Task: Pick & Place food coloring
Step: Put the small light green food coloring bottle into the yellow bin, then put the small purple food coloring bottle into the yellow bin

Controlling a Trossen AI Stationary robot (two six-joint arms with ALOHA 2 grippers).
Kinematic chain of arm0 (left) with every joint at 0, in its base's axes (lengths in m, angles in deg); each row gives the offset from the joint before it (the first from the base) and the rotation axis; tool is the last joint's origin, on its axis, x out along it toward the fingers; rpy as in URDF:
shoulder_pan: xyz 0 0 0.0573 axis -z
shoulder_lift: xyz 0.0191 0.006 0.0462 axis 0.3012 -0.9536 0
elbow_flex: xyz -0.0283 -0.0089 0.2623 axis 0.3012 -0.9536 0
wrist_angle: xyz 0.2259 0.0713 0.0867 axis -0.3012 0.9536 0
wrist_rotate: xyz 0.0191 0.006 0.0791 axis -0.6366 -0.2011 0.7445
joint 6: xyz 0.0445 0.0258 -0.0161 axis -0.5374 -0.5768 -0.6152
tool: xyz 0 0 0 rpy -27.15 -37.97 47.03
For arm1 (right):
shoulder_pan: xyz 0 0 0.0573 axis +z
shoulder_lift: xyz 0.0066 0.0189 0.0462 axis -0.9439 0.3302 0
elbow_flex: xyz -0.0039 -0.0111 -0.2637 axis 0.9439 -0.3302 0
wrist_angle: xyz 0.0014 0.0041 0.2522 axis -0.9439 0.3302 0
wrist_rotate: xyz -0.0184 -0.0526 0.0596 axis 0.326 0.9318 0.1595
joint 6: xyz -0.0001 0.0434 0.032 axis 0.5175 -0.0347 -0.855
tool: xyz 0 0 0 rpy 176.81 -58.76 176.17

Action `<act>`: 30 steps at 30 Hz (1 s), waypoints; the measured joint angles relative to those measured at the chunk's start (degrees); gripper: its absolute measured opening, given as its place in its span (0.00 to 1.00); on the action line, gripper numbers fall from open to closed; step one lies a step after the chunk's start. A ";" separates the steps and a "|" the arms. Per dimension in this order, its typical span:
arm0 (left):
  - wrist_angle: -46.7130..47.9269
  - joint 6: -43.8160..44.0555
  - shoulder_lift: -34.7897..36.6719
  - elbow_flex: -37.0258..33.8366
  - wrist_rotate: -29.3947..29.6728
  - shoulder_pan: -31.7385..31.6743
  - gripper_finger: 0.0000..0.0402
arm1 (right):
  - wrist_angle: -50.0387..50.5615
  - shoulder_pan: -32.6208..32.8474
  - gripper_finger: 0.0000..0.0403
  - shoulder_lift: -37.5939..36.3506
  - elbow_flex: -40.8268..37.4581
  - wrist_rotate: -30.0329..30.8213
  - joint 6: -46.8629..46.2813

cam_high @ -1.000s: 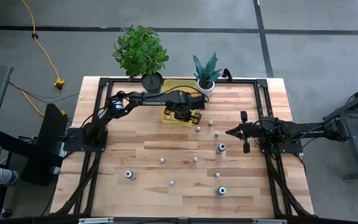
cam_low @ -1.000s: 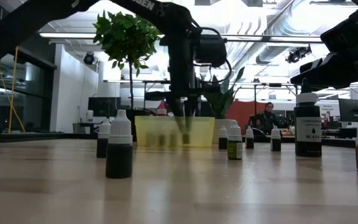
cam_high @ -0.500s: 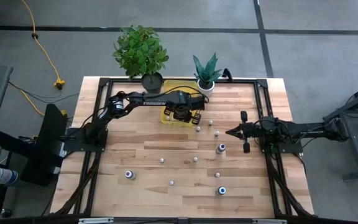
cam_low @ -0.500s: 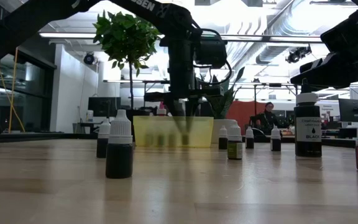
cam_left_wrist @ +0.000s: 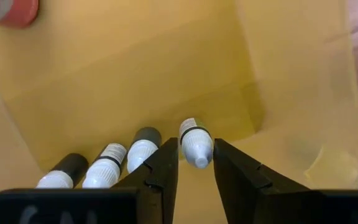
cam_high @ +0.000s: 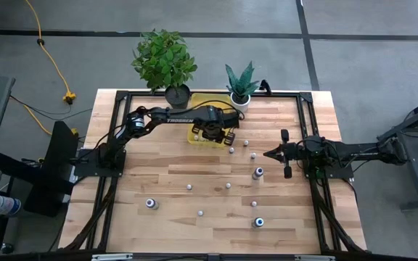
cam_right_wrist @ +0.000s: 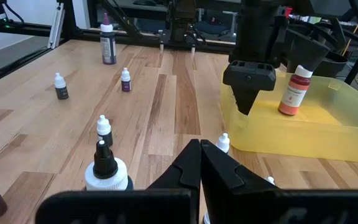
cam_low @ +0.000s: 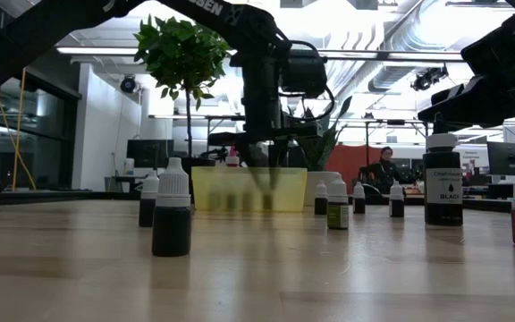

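A: Where is the left gripper?

B: Down inside the yellow bin, which sits toward twelve o'clock on the table in the high view, just in front of the two potted plants.

A: And its fingers?

B: Parted a little. A small white-capped food coloring bottle stands on the bin floor with its tip between the two fingers. Narrow gaps show on both sides, so it is not gripped.

A: Anything else in the bin?

B: Three more bottles stand side by side just beside that one, and a red-bodied bottle stands upright farther along the bin.

A: The remaining food coloring?

B: Scattered upright across the table from about three to six o'clock of the bin, well apart from one another; a larger dark one reads BLACK.

A: The right gripper?

B: Hanging over the table's three o'clock side, fingers pressed together, holding nothing.
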 joint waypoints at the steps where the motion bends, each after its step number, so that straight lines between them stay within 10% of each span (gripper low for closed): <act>1: 0.04 -0.72 0.00 0.31 0.25 -0.07 0.24 | 0.00 0.00 0.00 0.00 0.00 -0.02 0.01; 22: 16.27 -18.46 0.00 23.09 4.22 3.17 0.24 | 0.00 0.00 0.00 0.00 0.00 -0.02 0.01; 30: 21.38 -22.71 5.96 21.16 4.23 7.84 0.24 | 0.00 0.00 0.00 -0.02 0.00 -0.02 0.01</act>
